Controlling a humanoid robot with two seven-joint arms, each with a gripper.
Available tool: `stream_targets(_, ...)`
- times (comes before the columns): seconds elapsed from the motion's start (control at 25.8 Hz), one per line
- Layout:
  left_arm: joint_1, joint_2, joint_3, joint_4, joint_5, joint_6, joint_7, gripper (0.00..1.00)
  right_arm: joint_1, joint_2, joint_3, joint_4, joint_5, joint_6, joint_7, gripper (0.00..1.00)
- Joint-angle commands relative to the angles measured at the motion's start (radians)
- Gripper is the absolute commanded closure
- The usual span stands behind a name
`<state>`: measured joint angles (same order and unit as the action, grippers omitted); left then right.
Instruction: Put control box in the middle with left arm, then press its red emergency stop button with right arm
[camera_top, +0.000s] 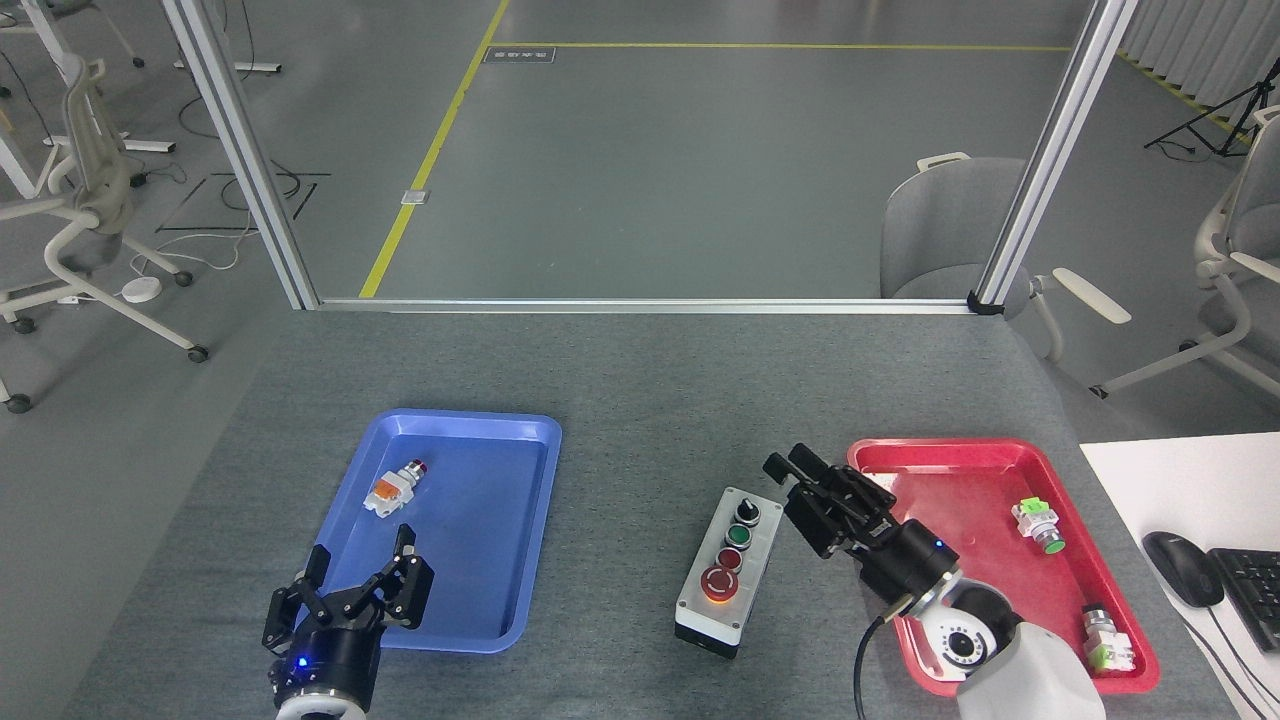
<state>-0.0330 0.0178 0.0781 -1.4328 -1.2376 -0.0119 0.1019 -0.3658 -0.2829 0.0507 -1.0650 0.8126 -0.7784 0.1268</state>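
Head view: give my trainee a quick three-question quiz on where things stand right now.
1. True or false: the right gripper is touching the red emergency stop button.
2. Which tray holds the white-and-orange push-button part? A) blue tray B) red tray
3. Fill in: the control box stands on the table ____ the two trays.

Key: 1 false, it is raised beside the box; 2 A; 3 between.
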Motion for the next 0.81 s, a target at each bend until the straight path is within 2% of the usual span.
stream_targets(0.0, -0.001, -0.001, 0.000, 0.000, 0.006, -0.003, 0.006, 0.01, -0.002, -0.045, -0.061, -0.012, -0.015, 0.005, -0.004, 0.01)
stream_targets(0.12, -0.001, -0.001, 0.000, 0.002, 0.006, -0.002, 0.006, 0.01, -0.004, -0.078, -0.083, -0.012, -0.012, 0.063, -0.035, 0.01)
stream_targets(0.23, 0.002, -0.016, 0.000, -0.011, 0.015, -0.003, 0.006, 0.01, -0.002, -0.081, -0.091, -0.016, 0.013, 0.217, -0.064, 0.01)
stream_targets(0.27, 0.001, -0.024, 0.000, -0.011, 0.015, -0.003, 0.006, 0.01, -0.002, -0.081, -0.089, -0.019, 0.043, 0.278, -0.079, 0.01)
stream_targets(0.39, -0.007, -0.030, -0.032, -0.009, 0.003, -0.005, -0.002, 0.01, 0.004, -0.078, -0.094, -0.027, 0.257, 0.401, -0.157, 0.01)
stream_targets(0.47, -0.004, -0.016, -0.067, -0.009, 0.000, 0.001, -0.004, 0.01, 0.015, -0.078, -0.094, -0.030, 0.336, 0.456, -0.193, 0.01)
stream_targets(0.54, -0.001, -0.015, -0.067, -0.009, -0.003, 0.003, -0.002, 0.01, 0.037, -0.076, -0.094, -0.038, 0.343, 0.488, -0.193, 0.01)
stream_targets(0.66, 0.002, -0.004, -0.067, -0.006, -0.006, 0.004, 0.001, 0.01, 0.093, -0.078, -0.104, -0.101, 0.352, 0.490, -0.200, 0.01)
stream_targets(0.78, 0.002, 0.001, -0.067, -0.005, -0.005, 0.007, -0.001, 0.01, 0.168, -0.068, -0.160, -0.162, 0.364, 0.478, -0.216, 0.01)
